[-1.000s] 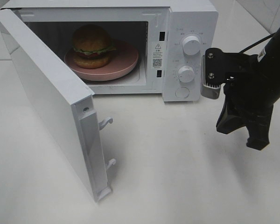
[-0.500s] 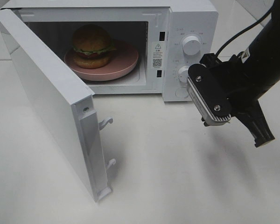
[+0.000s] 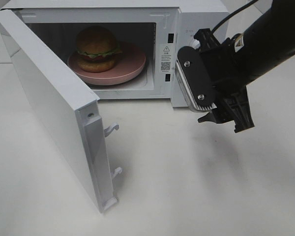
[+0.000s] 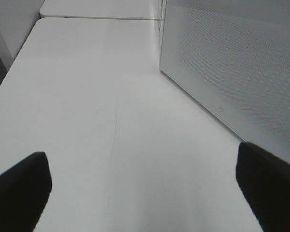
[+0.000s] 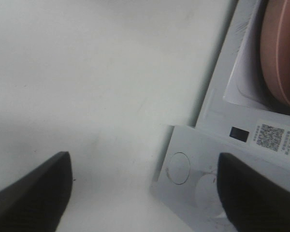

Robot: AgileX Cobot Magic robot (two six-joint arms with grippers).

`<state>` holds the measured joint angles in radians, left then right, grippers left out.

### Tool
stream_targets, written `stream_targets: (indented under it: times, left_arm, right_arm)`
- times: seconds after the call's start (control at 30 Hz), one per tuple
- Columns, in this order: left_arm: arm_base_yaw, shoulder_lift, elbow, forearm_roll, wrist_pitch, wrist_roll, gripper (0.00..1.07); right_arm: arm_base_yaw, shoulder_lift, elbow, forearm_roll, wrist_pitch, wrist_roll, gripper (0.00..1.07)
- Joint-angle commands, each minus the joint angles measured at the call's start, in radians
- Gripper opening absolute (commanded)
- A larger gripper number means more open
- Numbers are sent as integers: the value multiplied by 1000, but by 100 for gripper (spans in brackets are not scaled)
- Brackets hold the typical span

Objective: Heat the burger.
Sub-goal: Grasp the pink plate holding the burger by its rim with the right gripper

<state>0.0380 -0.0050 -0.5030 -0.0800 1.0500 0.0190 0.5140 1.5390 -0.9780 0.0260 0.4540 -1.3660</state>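
Two grippers, both spread wide, holding nothing. Left gripper (image 4: 145,193) hovers over the tabletop (image 4: 87,96), the open microwave door (image 3: 49,98) just beside it. Burger (image 3: 97,48) sits on a pink plate (image 3: 132,66) inside the microwave (image 3: 196,14), left of and beyond the right gripper (image 3: 223,123). Closing well likely means pushing the door's free edge steadily until it latches.

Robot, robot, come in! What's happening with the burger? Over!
Left gripper open, empty. Right gripper open, empty, near the microwave controls. Burger on plate inside. Door open.
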Motion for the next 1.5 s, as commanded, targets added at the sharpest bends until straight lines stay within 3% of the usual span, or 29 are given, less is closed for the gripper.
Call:
stream_targets:
  times: [0.03,0.77,1.5]
  left_arm:
    - [3,-19,3,4,-12,0,95]
    - [3,-19,3,4,-12,0,95]
    - [3,-19,3,4,-12,0,95]
  right_arm:
    - [5,26,-44,-20,-8,48,92]
    - [98,278,-296,-50,-113,89,87]
    - [100,520,-510,-45,-183,177,84]
